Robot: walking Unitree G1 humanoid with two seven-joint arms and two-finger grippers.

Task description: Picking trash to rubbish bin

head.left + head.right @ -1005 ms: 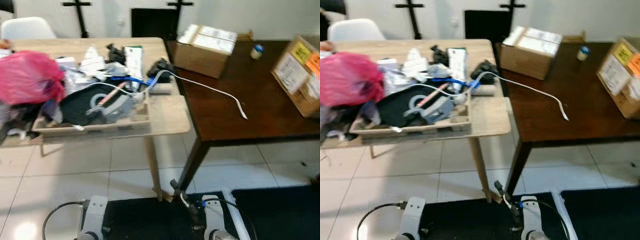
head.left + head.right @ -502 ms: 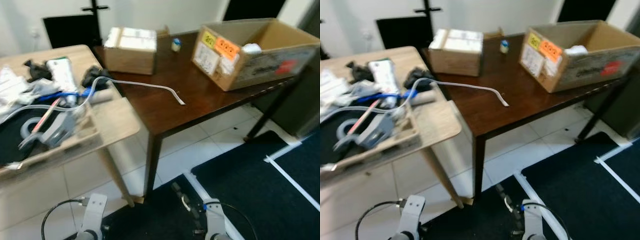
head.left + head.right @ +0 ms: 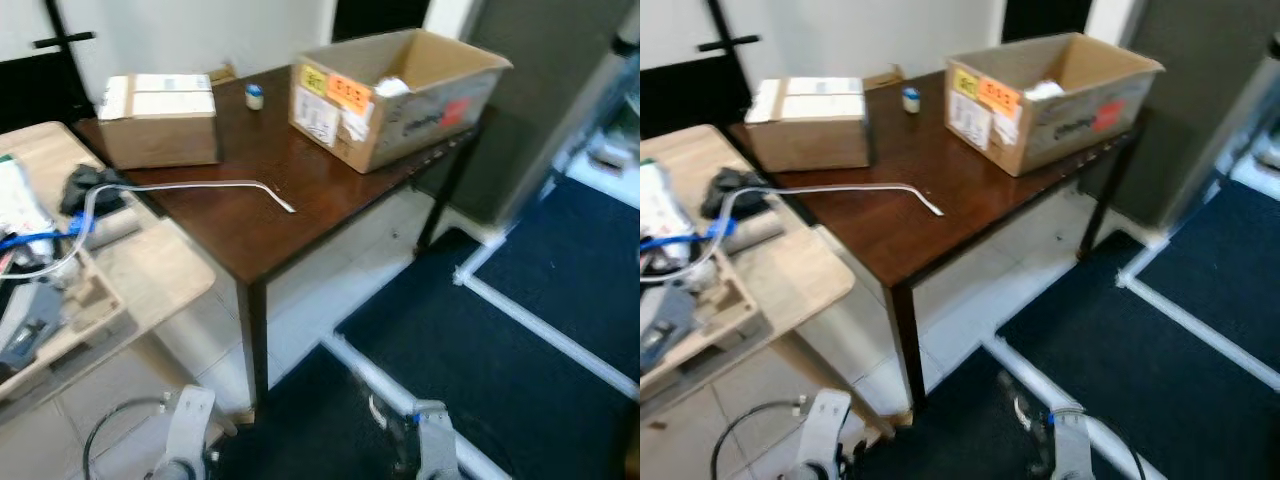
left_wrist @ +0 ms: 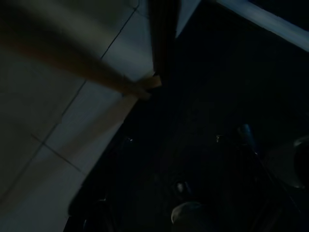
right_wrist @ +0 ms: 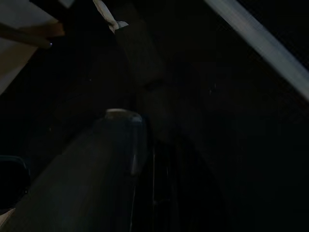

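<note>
Room: pale tiled floor (image 3: 300, 300) meets dark blue carpet (image 3: 560, 280) edged with white strips; two tables stand side by side.
Far left: we see a light wooden table (image 3: 790, 275) carrying a tray of clutter (image 3: 680, 290) (cables, a white tube, a black lump), likely the trash we are after.
Centre: a dark wooden table (image 3: 240, 215) holds a sealed cardboard box (image 3: 158, 120), a white cable (image 3: 215, 187) trailing across the top, and a small blue-capped bottle (image 3: 255, 96).
Right of centre: an open cardboard box (image 3: 400, 90) with labels sits at the far corner; no rubbish bin can be made out.
Left arm (image 3: 185, 440): hangs low, moving with the turn; whether its fingers are parted we cannot tell.
Right arm (image 3: 430, 445): likewise low and moving, grip unreadable in the dark wrist view.
Step in hand: searching, we judge; better to slow the turn so the view stays sharp.
Count: two tables, two boxes, one bottle, one cable.
</note>
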